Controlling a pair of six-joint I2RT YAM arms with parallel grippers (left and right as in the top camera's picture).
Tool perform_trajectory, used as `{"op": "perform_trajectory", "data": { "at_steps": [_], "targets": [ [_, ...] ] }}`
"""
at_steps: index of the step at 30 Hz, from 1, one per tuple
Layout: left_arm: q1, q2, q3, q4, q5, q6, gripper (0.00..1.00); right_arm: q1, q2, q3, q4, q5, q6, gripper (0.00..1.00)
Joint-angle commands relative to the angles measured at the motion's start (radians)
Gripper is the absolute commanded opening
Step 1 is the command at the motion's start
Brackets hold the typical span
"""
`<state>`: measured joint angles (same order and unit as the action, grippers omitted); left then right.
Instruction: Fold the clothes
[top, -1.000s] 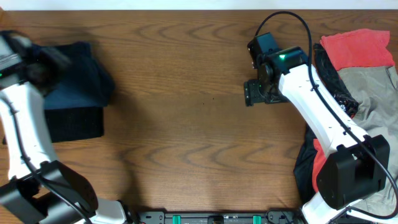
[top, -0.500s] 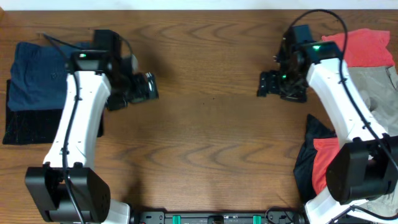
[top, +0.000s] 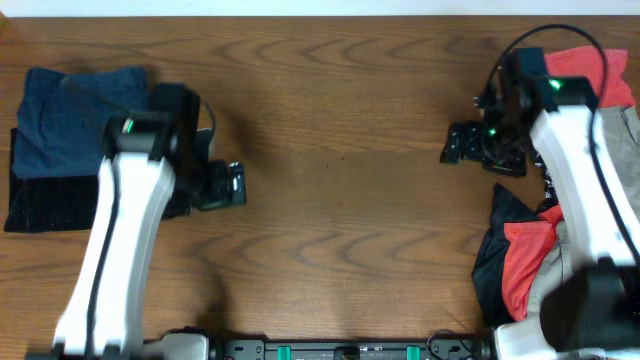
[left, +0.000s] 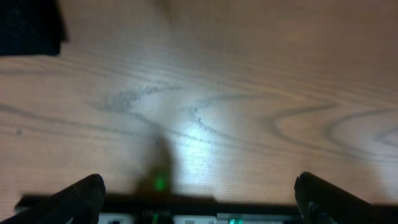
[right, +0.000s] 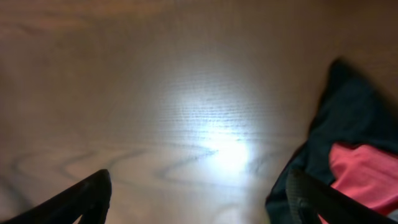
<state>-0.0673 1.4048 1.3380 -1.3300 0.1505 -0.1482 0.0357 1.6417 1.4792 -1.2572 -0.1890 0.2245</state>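
judging from how things lie, the coming move turns on the unfolded heap. it sits along the right edge of the desk and runs lengthwise from the far right corner toward the near right corner. a red garment lies at its far end and grey cloth in the middle. at the near end a dark garment, wrapped about a second red piece, spills inward.

the right tool hovers over bare wood just beside the heap's inner border, so the clothes lie toward the right edge from it. its fingers stand wide apart with nothing between them. the right wrist view shows the dark garment off to one side of them, near but not between them.

the left tool is well apart from the heap, toward the left edge. it is just beside the folded stack, a navy piece resting partly over a black one. its fingers are also spread wide and empty over bare wood.

the right arm is plainly the nearer one, so i would expect it to make the first pick. the likeliest grab is the inward-spilling dark garment, drawn out toward the bare middle of the desk where both arms can reach. the layers overlap, so one pinch may lift more than one piece.
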Motion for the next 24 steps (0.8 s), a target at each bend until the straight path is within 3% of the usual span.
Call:
{"op": "perform_trajectory", "data": {
  "at_steps": [1,4,11,17,24],
  "targets": [
    [0.000,-0.183,-0.096,0.058,-0.013,0.017,0.98,-0.003,-0.188,-0.089,0.066,0.029,-0.016,0.94],
    [0.000,-0.367,-0.200,0.152,-0.010,0.016,0.98,-0.003,-0.360,-0.232,0.190,0.029,-0.008,0.99],
    [0.000,-0.721,-0.391,0.331,-0.010,0.010,0.98,-0.002,-0.747,-0.533,0.368,0.122,-0.009,0.99],
    [0.000,-0.827,-0.420,0.367,-0.010,0.010,0.98,-0.002,-0.941,-0.634,0.293,0.133,-0.009,0.99],
    [0.000,-0.825,-0.421,0.363,-0.010,0.010,0.98,-0.002,-0.974,-0.637,0.124,0.133,-0.009,0.99]
  ]
}}
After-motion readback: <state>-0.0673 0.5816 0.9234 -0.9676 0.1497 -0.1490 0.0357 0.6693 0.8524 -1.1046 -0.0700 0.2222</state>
